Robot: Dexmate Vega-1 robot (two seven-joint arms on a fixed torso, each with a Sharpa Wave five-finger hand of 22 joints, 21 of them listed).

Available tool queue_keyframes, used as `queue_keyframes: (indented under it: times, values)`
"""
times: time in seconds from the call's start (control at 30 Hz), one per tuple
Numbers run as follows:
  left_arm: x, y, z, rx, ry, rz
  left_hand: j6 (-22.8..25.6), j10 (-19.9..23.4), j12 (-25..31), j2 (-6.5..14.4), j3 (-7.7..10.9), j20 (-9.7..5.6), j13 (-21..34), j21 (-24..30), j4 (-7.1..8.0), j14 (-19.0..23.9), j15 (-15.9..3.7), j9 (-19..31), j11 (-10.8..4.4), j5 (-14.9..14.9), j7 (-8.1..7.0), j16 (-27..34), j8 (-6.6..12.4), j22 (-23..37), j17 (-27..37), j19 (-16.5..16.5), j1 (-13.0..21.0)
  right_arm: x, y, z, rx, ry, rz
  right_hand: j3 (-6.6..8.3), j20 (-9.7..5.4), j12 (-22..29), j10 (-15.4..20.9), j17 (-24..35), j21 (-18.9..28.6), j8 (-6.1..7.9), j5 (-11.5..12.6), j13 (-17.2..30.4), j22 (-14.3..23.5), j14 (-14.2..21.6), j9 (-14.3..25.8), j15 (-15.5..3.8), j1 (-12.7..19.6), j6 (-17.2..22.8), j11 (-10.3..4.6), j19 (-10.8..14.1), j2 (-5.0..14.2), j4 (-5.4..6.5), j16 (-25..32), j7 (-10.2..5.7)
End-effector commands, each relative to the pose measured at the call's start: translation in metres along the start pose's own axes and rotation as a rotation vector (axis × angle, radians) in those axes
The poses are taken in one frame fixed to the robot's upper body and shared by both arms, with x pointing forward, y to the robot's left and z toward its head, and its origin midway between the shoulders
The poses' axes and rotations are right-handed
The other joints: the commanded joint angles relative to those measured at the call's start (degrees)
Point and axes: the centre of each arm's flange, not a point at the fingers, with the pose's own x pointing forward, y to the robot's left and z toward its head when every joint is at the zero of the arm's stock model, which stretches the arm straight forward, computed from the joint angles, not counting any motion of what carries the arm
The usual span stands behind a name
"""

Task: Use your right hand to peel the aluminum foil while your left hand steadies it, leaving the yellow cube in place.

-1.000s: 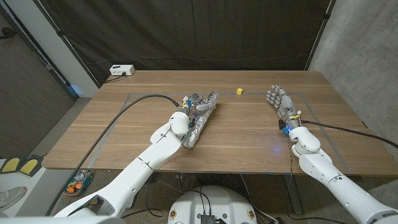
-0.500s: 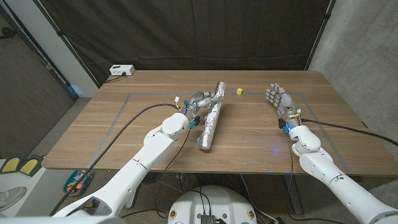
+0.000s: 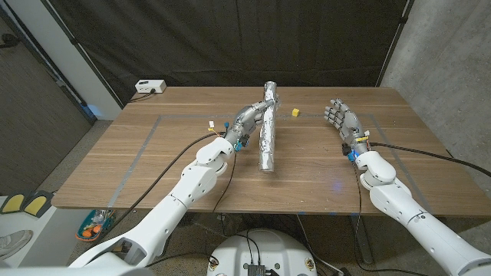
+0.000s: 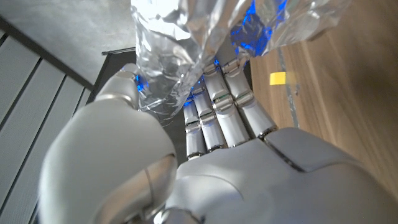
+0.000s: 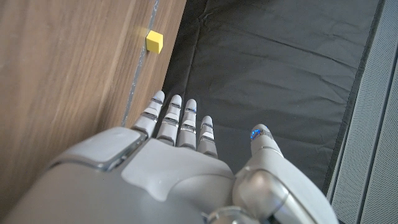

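Since the earlier frames the left hand [image 3: 247, 119] has lifted the foil roll [image 3: 267, 130] and turned it upright, its top end now raised. Fingers are clamped round the roll's upper part, crinkled foil over the fingertips [image 4: 217, 65] in the wrist view; probably held lifted and angled so a loose edge faces the other arm. Right hand [image 3: 343, 123] hovers empty, fingers extended and slightly apart, well apart from the roll. Yellow cube [image 3: 295, 112] sits on the table between both hands. Open wood between right hand and roll; approach should stay nearer than the cube to avoid knocking it.
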Motion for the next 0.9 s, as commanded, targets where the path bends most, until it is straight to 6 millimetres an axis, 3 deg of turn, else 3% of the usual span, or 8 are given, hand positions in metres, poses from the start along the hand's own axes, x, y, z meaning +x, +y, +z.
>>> queue_keyframes:
  times: [0.03,0.17,0.43,0.9]
  values:
    - [0.01,0.004,0.004,-0.25,-0.142,-0.072,-1.3,1.8,0.9,10.9,4.45,-3.57,2.1,-1.2,5.23,5.2,-5.91,1.1,-4.78,0.9,-0.22,-0.7,0.51,-0.1,0.3,-0.6,9.1,0.007,0.016,0.012,0.004,0.001,0.074,0.04,0.28,-0.2,0.8,0.1,0.8,0.14,-0.1,0.2,0.3,1.3,0.3,-0.16,-0.2,1.1,0.03,1.5,-0.69,-0.48,0.2,0.4]
    - [0.015,0.004,0.002,-0.314,-0.168,-0.104,-2.2,2.3,1.7,11.0,5.01,-3.75,3.3,-1.4,5.97,5.3,-5.93,1.9,-4.63,1.5,-0.2,-1.0,0.87,0.7,0.7,-0.2,8.8,0.01,0.023,0.016,-0.004,0.002,0.105,0.0,0.5,-0.2,1.0,0.1,1.3,0.15,-0.1,0.2,0.3,1.9,0.4,-0.03,-0.2,1.3,-0.03,2.7,-0.89,-0.56,0.2,0.49]
    - [0.02,0.008,-0.003,-0.479,-0.233,-0.101,-2.8,2.9,2.9,9.8,5.33,-4.36,5.1,1.7,6.01,8.7,-5.89,3.0,-3.73,2.4,0.27,0.9,1.62,3.8,3.3,2.3,8.9,0.017,0.035,0.026,-0.038,-0.006,0.155,0.05,0.88,-0.1,1.2,0.1,1.6,0.16,-0.1,0.2,0.3,2.2,0.4,-0.01,-0.1,1.4,-0.06,3.6,-1.02,-0.74,0.2,0.66]
    - [0.032,0.012,-0.02,-0.794,-0.342,-0.106,-4.6,3.0,3.0,9.9,7.7,-4.2,5.4,3.4,7.67,8.1,-5.72,4.1,-3.6,4.0,0.24,2.7,2.05,6.9,8.1,1.1,8.5,0.028,0.045,0.038,-0.11,0.011,0.179,0.16,0.65,-0.2,1.2,0.1,1.3,0.13,0.0,0.2,0.2,2.2,0.4,0.13,0.2,1.5,0.09,3.1,-1.13,-1.0,0.0,0.63]
